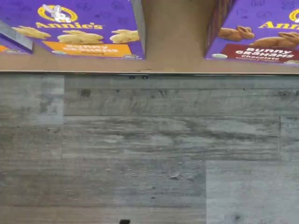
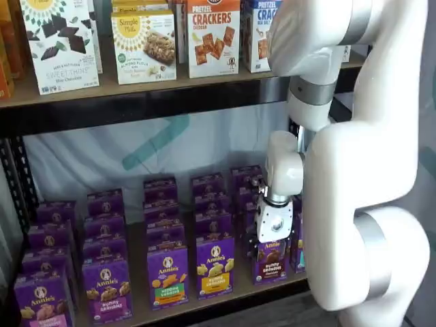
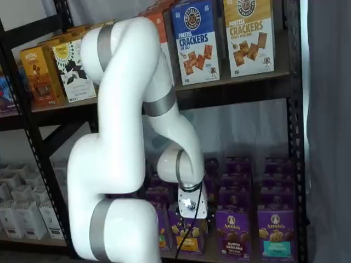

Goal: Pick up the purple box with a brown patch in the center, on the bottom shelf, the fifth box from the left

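Note:
The purple box (image 1: 261, 42) with the dark brown band stands upright at the front of the bottom shelf (image 1: 175, 58), seen in the wrist view with brown bunny crackers on its face. In both shelf views it (image 2: 271, 266) (image 3: 232, 231) heads its row. My gripper (image 2: 274, 240) hangs in front of the shelf just above and before this box, without touching it. Its jaws stand wide with nothing between them. My gripper (image 3: 190, 220) shows partly, with a cable beside it.
A purple box with a yellow band (image 1: 84, 32) (image 2: 215, 267) stands one gap away from the target; a teal-banded one (image 3: 276, 234) stands on the other side. Cracker boxes (image 2: 212, 34) fill the upper level. Grey plank floor (image 1: 149, 149) lies before the shelf edge.

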`<action>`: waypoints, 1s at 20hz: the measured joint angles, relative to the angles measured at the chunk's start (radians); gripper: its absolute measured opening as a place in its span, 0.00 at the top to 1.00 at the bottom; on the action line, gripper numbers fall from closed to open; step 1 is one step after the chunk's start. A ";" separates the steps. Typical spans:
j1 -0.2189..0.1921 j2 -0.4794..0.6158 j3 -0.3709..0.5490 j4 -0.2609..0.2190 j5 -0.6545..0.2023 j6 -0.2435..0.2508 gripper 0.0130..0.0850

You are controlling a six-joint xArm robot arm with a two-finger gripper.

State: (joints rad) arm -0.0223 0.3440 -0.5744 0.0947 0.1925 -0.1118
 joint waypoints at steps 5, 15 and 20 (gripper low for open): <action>0.009 0.078 -0.081 0.029 -0.008 -0.021 0.00; -0.040 0.214 -0.273 0.028 0.067 -0.065 0.00; -0.099 0.287 -0.381 -0.161 0.078 0.060 0.00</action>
State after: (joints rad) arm -0.1208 0.6313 -0.9552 -0.0663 0.2701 -0.0514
